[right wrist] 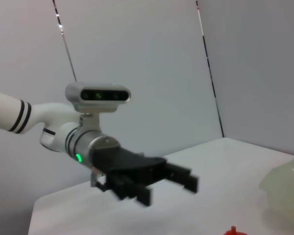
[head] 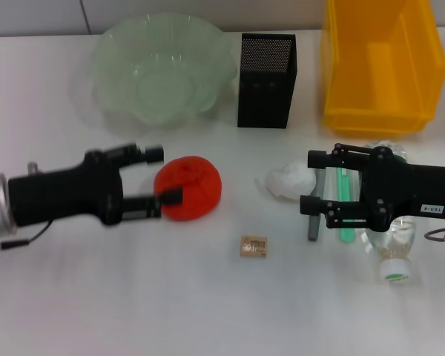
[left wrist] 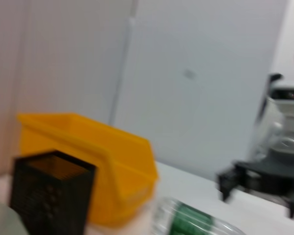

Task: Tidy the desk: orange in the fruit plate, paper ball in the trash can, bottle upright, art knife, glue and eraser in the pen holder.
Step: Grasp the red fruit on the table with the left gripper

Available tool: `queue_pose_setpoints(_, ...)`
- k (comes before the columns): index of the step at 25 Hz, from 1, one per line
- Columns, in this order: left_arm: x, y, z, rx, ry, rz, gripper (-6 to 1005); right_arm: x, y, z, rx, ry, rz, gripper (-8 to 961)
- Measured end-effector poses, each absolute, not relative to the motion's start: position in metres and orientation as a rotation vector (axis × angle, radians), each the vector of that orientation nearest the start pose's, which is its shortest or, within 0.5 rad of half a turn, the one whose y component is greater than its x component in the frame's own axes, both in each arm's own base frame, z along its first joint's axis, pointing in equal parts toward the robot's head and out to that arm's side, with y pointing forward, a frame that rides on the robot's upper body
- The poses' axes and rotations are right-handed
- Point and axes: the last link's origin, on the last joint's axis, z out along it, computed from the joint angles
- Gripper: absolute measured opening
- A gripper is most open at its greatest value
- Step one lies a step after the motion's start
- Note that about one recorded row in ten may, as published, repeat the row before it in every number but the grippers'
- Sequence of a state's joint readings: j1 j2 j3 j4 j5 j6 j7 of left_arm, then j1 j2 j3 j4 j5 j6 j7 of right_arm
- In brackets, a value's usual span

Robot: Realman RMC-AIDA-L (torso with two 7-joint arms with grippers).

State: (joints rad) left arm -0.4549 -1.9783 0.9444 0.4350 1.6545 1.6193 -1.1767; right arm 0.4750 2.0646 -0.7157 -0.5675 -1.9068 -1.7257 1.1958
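Observation:
The orange (head: 193, 185) lies at mid-table, and my left gripper (head: 163, 176) is open right at its left side, one fingertip overlapping its edge. The paper ball (head: 288, 181) sits just left of my open right gripper (head: 311, 182). Under that arm the bottle (head: 391, 248) lies on its side, cap toward me. Beside it lie a slim green tool (head: 346, 219) and a grey one (head: 313, 225); I cannot tell which is the art knife and which the glue. The eraser (head: 254, 246) rests nearer the front. At the back stand the fruit plate (head: 115, 67), pen holder (head: 265, 89) and trash can (head: 378, 111).
The left wrist view shows the trash can (left wrist: 112, 171), the pen holder (left wrist: 49, 200), the lying bottle (left wrist: 196, 223) and the right gripper (left wrist: 259, 183) farther off. The right wrist view shows the left gripper (right wrist: 161, 183) and the fruit plate's rim (right wrist: 284, 183).

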Motion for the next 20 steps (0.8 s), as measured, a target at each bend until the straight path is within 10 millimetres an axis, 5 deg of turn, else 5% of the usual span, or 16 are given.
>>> queue_pose_setpoints(8, -0.276, 0.322, -0.022, -2.64, -0.546, -0.779, 807, 0.265, 0.291, -0.004, -2.796, 0.476, 0.919, 769)
queue_pose_setpoints(20, -0.283, 0.324, -0.054, -2.684, -0.523, -0.549, 791, 0.264, 0.292, -0.004, -2.798, 0.474, 0.917, 759)
